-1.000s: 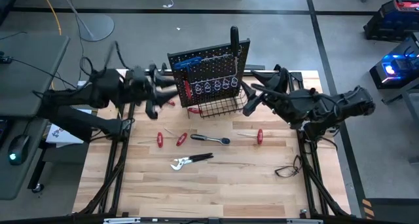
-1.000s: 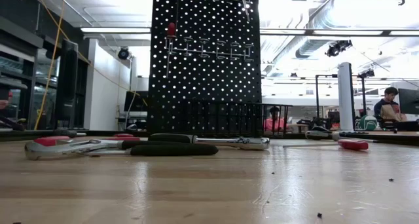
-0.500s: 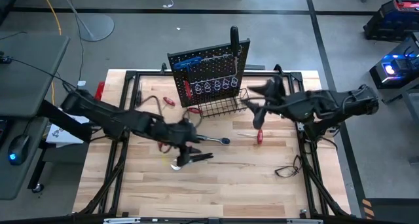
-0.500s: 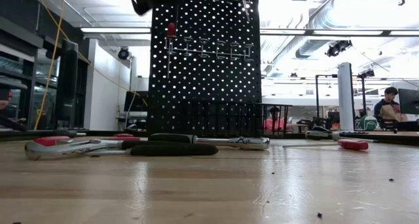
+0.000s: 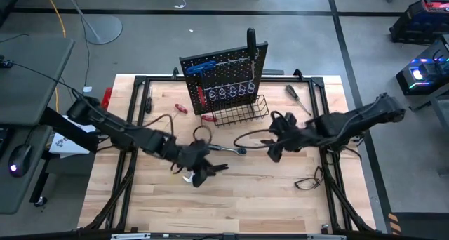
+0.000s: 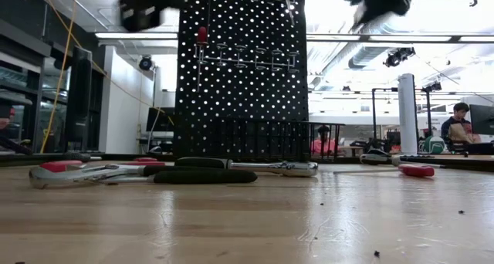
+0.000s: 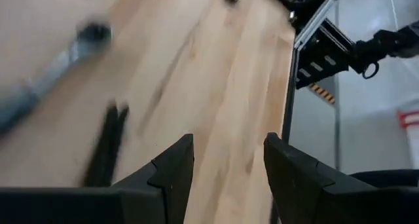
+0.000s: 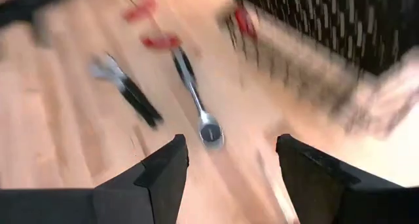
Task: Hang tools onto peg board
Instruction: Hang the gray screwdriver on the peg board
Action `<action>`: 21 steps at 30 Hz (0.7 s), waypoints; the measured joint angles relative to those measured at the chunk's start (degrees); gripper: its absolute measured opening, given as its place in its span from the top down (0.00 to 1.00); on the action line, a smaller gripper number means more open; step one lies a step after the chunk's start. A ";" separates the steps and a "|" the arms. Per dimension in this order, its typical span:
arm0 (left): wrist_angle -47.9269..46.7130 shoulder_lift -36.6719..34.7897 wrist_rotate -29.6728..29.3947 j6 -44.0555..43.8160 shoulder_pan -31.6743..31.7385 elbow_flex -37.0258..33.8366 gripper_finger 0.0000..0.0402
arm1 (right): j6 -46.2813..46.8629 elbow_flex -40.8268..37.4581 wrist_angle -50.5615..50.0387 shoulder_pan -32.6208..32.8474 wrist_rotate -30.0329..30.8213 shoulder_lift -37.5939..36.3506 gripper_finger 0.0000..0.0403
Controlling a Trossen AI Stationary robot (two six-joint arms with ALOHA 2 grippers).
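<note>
A: Starting at the left, what is the left gripper (image 5: pixel 198 175) doing?

B: It hangs over the silver pliers with black handles (image 5: pixel 208 171) on the pale wooden table (image 5: pixel 231 198), fingers apart with nothing between them. My guess is it is about to pick them up.

A: How do the pliers lie?

B: Flat, long axis roughly across the table, handles towards the right, head towards the left. The fingers would need to straddle the handles before closing.

A: And next along?

B: The silver ratchet wrench with a dark grip (image 5: pixel 226 149) lies nearly parallel, round head to the right. The black perforated peg board (image 5: pixel 224 75) stands upright behind, with its wire basket (image 5: pixel 242 112).

A: The right gripper (image 5: pixel 275 146)?

B: Just right of the wrench head, fingers parted, empty. A black-handled screwdriver (image 5: pixel 295 96) lies at an angle beyond it.
</note>
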 joint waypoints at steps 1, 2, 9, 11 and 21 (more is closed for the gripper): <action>1.05 -0.50 -0.86 -3.14 -1.36 -1.99 0.58 | 4.06 -2.60 0.32 -0.02 -0.51 0.00 0.44; 2.52 -1.10 -1.64 -6.27 -2.74 -4.25 0.58 | 8.73 -5.10 0.33 -0.19 -0.79 0.01 0.44; 6.84 -6.39 -6.49 -16.29 -6.61 -15.17 0.58 | 23.84 -13.23 -0.74 -13.74 -6.53 -0.20 0.44; 7.64 -9.07 -6.37 -13.85 -5.38 -16.91 0.58 | 20.83 -13.38 -2.42 -21.21 -8.03 -0.20 0.44; 6.25 -21.53 -6.07 1.47 1.80 -20.71 0.58 | 3.43 -13.38 -4.08 -55.96 -11.05 1.47 0.44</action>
